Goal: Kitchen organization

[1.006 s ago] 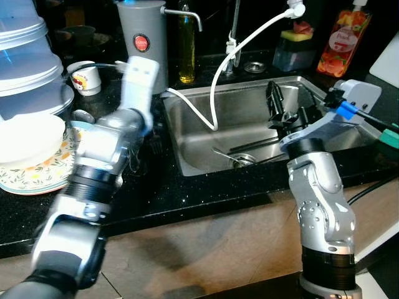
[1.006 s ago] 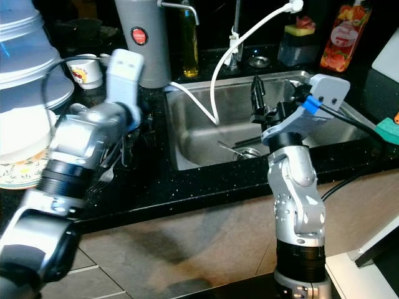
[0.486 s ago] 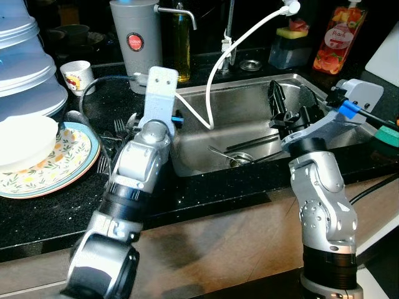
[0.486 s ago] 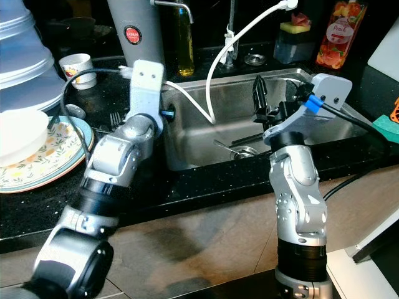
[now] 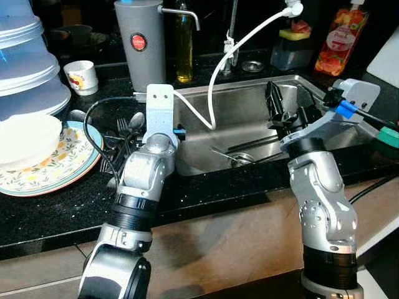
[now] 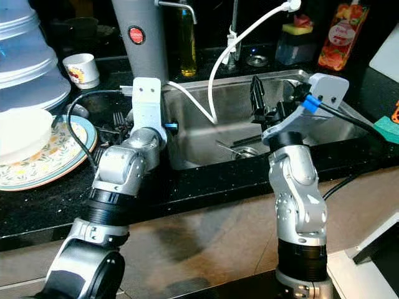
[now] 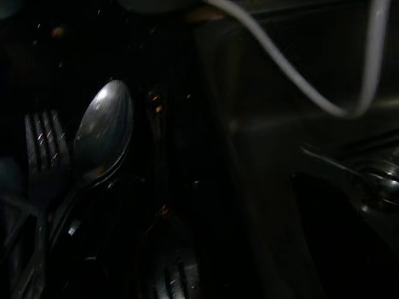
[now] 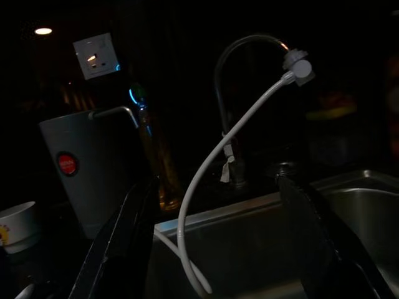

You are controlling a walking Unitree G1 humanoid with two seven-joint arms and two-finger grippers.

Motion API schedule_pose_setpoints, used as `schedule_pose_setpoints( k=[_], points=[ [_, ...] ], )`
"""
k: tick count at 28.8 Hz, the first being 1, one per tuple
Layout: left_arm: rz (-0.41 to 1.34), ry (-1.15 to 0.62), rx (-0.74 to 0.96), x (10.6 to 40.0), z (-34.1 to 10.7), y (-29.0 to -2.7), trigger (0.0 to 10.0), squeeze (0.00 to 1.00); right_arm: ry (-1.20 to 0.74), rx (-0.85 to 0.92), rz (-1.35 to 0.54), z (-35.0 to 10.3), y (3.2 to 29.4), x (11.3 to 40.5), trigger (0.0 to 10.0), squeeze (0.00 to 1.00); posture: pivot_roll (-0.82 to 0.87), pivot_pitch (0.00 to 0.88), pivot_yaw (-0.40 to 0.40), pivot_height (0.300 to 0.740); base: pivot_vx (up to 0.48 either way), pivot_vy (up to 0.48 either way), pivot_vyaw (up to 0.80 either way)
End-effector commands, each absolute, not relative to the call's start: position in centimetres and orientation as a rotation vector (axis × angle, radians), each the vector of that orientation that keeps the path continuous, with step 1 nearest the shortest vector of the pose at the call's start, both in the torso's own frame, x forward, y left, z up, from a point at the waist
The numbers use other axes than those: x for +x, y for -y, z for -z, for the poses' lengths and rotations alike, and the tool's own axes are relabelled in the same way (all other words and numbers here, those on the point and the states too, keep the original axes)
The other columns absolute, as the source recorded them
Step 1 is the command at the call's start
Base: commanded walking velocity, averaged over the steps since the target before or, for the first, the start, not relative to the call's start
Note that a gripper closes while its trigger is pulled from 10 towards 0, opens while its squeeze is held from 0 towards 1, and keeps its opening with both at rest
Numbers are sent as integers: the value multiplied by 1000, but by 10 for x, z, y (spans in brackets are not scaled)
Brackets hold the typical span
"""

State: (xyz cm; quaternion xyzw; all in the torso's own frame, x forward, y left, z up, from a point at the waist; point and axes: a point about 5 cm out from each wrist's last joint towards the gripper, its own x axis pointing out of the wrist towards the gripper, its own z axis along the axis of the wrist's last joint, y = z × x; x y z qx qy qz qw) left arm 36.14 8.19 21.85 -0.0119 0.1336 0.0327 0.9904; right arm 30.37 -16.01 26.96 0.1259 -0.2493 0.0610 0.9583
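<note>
A pile of forks and spoons [image 5: 124, 129] lies on the black counter, left of the steel sink [image 5: 249, 99]. My left arm reaches over this pile, and its white wrist [image 5: 159, 112] hides the fingers. The left wrist view is dark and looks closely down on a spoon [image 7: 103, 128] and a fork [image 7: 40, 140]. My right gripper [image 5: 290, 106] is held above the sink's right half, fingers pointing up, open and holding nothing. More utensils [image 5: 249, 146] lie in the basin near the drain.
A floral plate [image 5: 68, 165] carrying a white bowl [image 5: 28, 137] sits at the left, in front of stacked plastic containers [image 5: 25, 56]. A cup [image 5: 82, 76], grey dispenser [image 5: 140, 43], oil bottle [image 5: 183, 43], white hose [image 5: 234, 47], sponge holder [image 5: 293, 47] and red bottle [image 5: 340, 40] line the back.
My left arm has swung right a little and come lower over the cutlery beside the sink. The view shifted a little. The right arm has stayed put.
</note>
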Motion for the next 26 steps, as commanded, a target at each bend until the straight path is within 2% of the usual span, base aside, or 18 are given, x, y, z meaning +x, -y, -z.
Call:
schedule_pose_setpoints(
  k=[1,7,8,9,10,11,25,26],
  points=[
    [-98,-302,-40,358,-211,-86,10000,0,501,257,-142,-271,157,304,10000,0,-17,0,19,740,0,0,0],
    [-107,-348,-79,356,-204,-88,10000,0,500,256,-147,-271,157,304,10000,0,-13,0,16,740,0,0,0],
    [-99,-373,-103,355,-201,-87,9216,0,501,256,-147,-271,157,304,10000,0,-13,0,16,740,0,0,0],
    [-99,-373,-103,355,-201,-87,9216,0,501,256,-147,-271,157,304,10000,0,-13,0,16,740,0,0,0],
    [-94,-395,-129,355,-198,-86,2745,0,501,256,-147,-271,157,304,10000,0,-13,0,16,740,0,0,0],
    [-91,-415,-154,354,-196,-85,0,0,501,256,-147,-271,157,305,10000,0,-11,0,15,740,0,0,0],
    [-164,-298,-77,357,-211,-94,0,0,500,260,-142,-271,157,304,10000,0,-12,0,19,740,0,0,0],
    [-218,-243,-44,358,-218,-101,4118,0,500,261,-141,-271,157,304,10000,0,-12,0,19,740,0,0,0]
  ],
)
